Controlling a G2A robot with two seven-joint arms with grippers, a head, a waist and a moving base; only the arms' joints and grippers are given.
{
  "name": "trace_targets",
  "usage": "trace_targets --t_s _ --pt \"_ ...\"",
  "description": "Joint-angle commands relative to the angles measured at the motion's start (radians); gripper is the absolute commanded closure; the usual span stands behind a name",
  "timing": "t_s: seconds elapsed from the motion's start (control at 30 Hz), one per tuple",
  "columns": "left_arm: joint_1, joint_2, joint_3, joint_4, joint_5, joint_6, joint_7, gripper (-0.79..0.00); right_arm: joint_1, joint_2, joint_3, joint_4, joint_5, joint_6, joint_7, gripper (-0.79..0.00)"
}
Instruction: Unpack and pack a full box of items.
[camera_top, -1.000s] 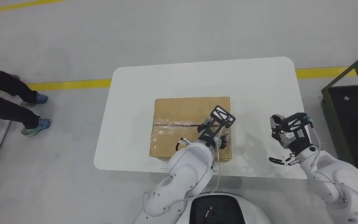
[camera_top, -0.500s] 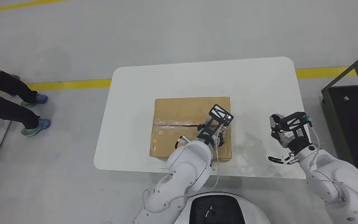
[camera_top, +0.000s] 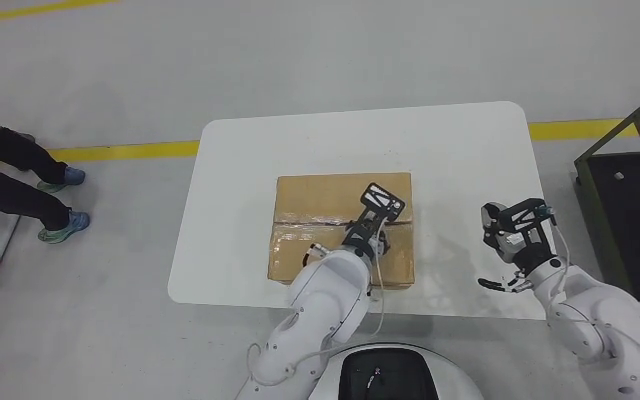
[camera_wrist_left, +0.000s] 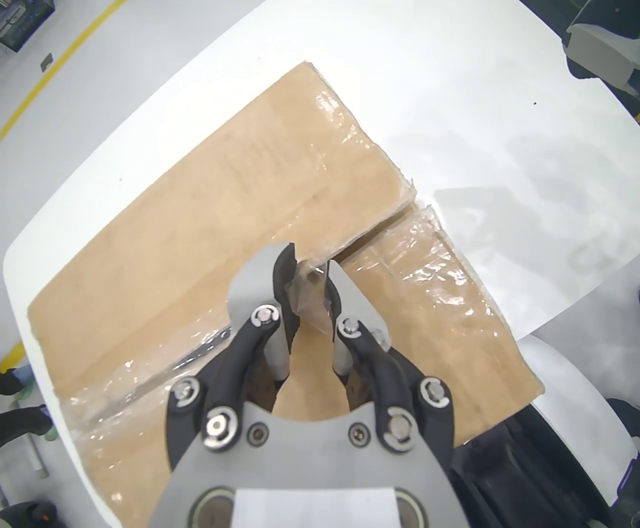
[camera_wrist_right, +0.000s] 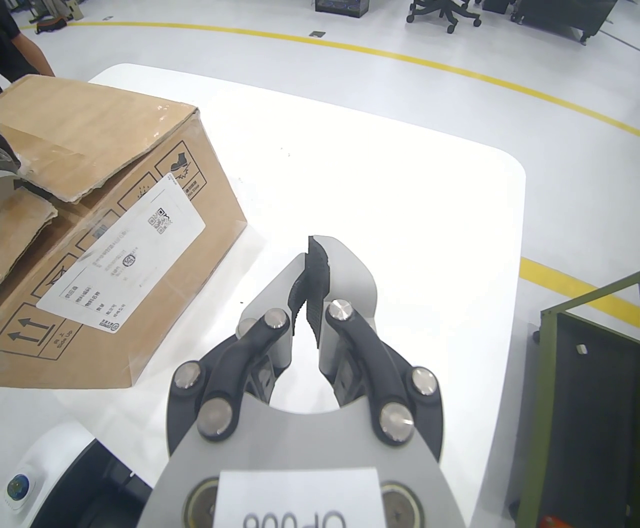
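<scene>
A brown cardboard box (camera_top: 320, 205) (camera_wrist_left: 200, 200) (camera_wrist_right: 75, 125) sits in the middle of the white table (camera_top: 450, 150), with clear tape along its top seam. My left gripper (camera_top: 383, 200) (camera_wrist_left: 310, 280) hovers over the seam near the box's right end, closing on a loose strip of clear tape (camera_wrist_left: 312, 295). At that end the two top flaps stand slightly apart. My right gripper (camera_top: 515, 215) (camera_wrist_right: 310, 280) is shut with nothing in it, held above the table to the right of the box.
A dark green cart (camera_top: 610, 190) (camera_wrist_right: 590, 390) stands off the table's right side. Bare tabletop lies to the right of and behind the box. The box's near edge is close to the table's front edge.
My left gripper has shifted a little to the left and away along the seam, closing on the tape. The right arm has barely moved.
</scene>
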Motion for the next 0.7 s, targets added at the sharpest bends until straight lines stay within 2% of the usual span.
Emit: trace_targets --t_s 0.0,0.37,0.67 --pt "0.015 0.002 -0.017 -0.031 -0.002 0.002 -0.005 0.0 0.0 0.0 -0.001 -0.001 0.001 0.0 0.001 0.0" --pt "0.085 0.02 -0.143 -0.182 -0.031 -0.048 0.023 0.0 0.008 -0.002 -0.007 0.0 0.001 -0.004 0.003 0.0" --pt "0.106 0.043 -0.311 -0.296 0.003 -0.123 0.017 0.0 0.018 -0.003 -0.012 0.009 -0.002 -0.011 0.004 0.0"
